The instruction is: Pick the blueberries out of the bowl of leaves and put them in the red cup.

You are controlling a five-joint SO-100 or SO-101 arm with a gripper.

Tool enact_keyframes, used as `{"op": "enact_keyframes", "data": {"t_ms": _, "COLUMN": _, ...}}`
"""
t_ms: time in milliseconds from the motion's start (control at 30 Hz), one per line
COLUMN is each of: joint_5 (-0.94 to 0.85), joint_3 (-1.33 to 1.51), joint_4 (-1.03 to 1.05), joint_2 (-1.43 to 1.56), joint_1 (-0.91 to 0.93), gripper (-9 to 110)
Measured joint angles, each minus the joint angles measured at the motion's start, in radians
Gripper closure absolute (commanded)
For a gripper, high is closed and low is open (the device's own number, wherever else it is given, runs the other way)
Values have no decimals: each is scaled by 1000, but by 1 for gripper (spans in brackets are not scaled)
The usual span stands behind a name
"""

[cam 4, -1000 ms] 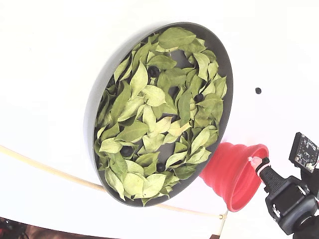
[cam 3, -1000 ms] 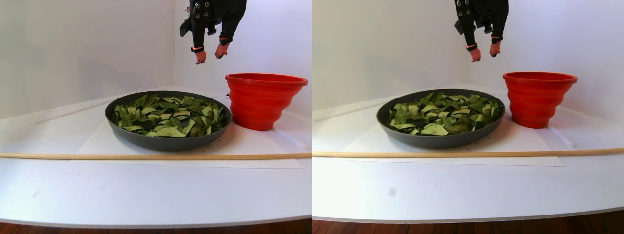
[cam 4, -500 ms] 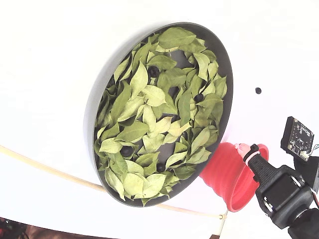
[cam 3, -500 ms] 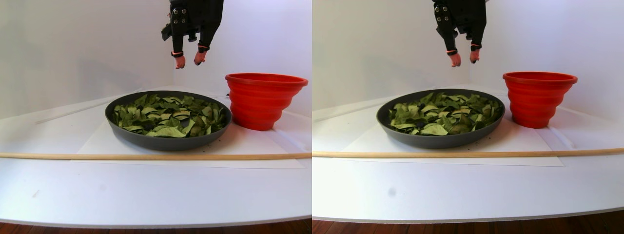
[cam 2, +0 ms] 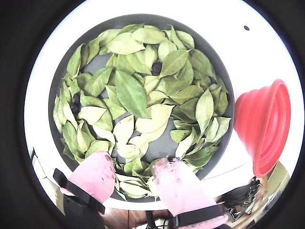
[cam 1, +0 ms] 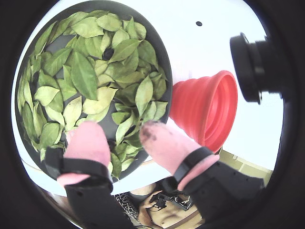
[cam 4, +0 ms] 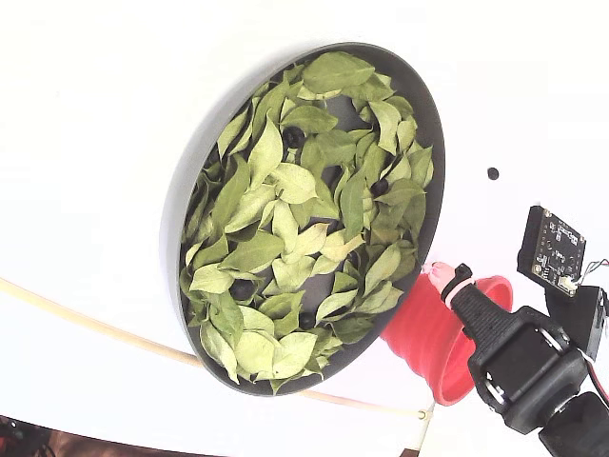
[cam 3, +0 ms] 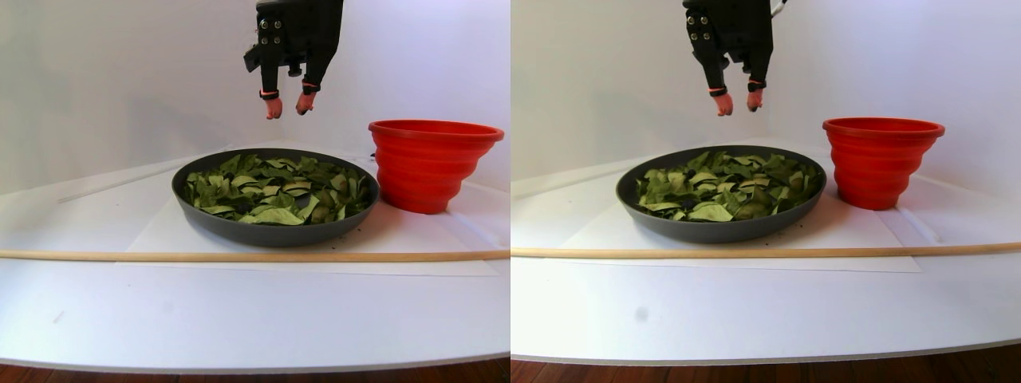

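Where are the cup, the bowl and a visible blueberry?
cup [cam 3: 423, 171], stereo pair view: ribbed side wall.
bowl [cam 4: 186, 186], fixed view: bare left inner wall below the rim.
blueberry [cam 4: 293, 138], fixed view: dark berry among the leaves [cam 4: 285, 181] near the bowl's top.

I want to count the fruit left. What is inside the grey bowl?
The bowl holds many green leaves, with a few dark blueberries showing between them. Any berries under the leaves are hidden.

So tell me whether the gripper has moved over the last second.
Yes. In the stereo pair view the gripper has shifted left, away from the red cup and toward the bowl's middle, and now hangs slightly lower.
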Motion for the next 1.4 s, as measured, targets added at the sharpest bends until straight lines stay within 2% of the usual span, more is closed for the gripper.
{"op": "enact_keyframes", "data": {"t_ms": 1400, "joint_5": -21, "joint_3": 270, "joint_4": 100, "joint_2": 150, "joint_1": -104, "gripper": 86}}
